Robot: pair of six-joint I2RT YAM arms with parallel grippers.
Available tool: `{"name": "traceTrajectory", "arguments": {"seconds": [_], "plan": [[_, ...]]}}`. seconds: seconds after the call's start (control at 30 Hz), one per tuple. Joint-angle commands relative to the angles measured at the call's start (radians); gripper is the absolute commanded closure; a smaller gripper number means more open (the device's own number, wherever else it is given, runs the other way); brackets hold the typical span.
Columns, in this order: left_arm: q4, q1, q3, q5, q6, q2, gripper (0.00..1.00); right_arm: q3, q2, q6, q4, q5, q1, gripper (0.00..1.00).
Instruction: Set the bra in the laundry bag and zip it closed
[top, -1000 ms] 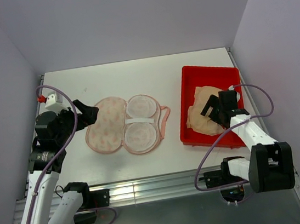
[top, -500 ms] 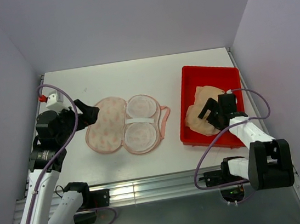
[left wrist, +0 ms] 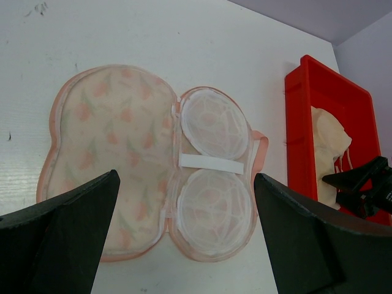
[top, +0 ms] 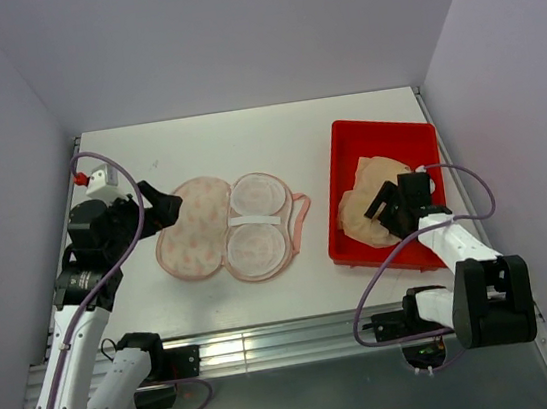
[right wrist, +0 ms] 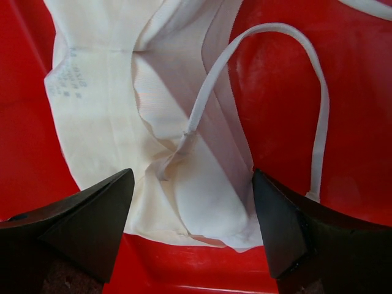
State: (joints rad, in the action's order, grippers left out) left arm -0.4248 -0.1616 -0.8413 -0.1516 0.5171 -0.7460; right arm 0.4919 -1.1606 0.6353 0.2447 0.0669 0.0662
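The laundry bag (top: pixel 221 227) lies open and flat on the white table, printed lobes on the left, white mesh lining (left wrist: pixel 213 160) on the right, pink loop at its right edge. My left gripper (top: pixel 161 208) is open, hovering at the bag's left edge; in the left wrist view the gripper (left wrist: pixel 187 239) frames the bag (left wrist: pixel 116 147). The pale peach bra (top: pixel 364 215) lies crumpled in the red tray (top: pixel 376 141). My right gripper (top: pixel 383 205) is open, low over the bra. In the right wrist view the gripper (right wrist: pixel 193 229) straddles the bra's fabric (right wrist: pixel 116 92) and a thin strap (right wrist: pixel 318 122).
The red tray (right wrist: pixel 343 61) sits at the table's right, close to the right wall. Grey walls bound the table at left, back and right. A metal rail (top: pixel 271 341) runs along the near edge by the arm bases.
My right gripper has shifted slightly toward the near side of the tray over the bra. The left gripper and the bag have barely moved.
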Motion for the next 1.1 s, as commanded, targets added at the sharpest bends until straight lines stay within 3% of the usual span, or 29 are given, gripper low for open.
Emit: {"name": "traceTrajectory", "arguments": {"seconds": [0.0, 0.4, 0.5, 0.63, 0.83, 1.07], "plan": [[0.032, -0.003, -0.001, -0.008, 0.001, -0.001, 0.01, 0.008, 0.022, -0.014, 0.030, -0.050, 0.007, 0.15], [0.027, -0.003, -0.002, -0.003, -0.002, -0.007, 0.01, 0.040, -0.067, -0.022, -0.001, -0.012, 0.007, 0.23], [0.027, -0.003, -0.001, -0.002, 0.000, -0.007, 0.01, 0.039, -0.070, -0.017, -0.013, 0.010, 0.007, 0.31], [0.024, -0.003, -0.001, 0.003, 0.000, -0.004, 0.01, 0.034, -0.074, -0.014, -0.030, 0.030, 0.007, 0.54], [0.023, -0.003, -0.001, 0.007, 0.000, -0.007, 0.01, 0.039, -0.062, -0.020, -0.013, 0.039, 0.007, 0.79], [0.021, -0.003, 0.001, 0.014, 0.000, -0.009, 0.01, 0.086, 0.050, -0.023, 0.077, 0.091, 0.014, 0.91]]}}
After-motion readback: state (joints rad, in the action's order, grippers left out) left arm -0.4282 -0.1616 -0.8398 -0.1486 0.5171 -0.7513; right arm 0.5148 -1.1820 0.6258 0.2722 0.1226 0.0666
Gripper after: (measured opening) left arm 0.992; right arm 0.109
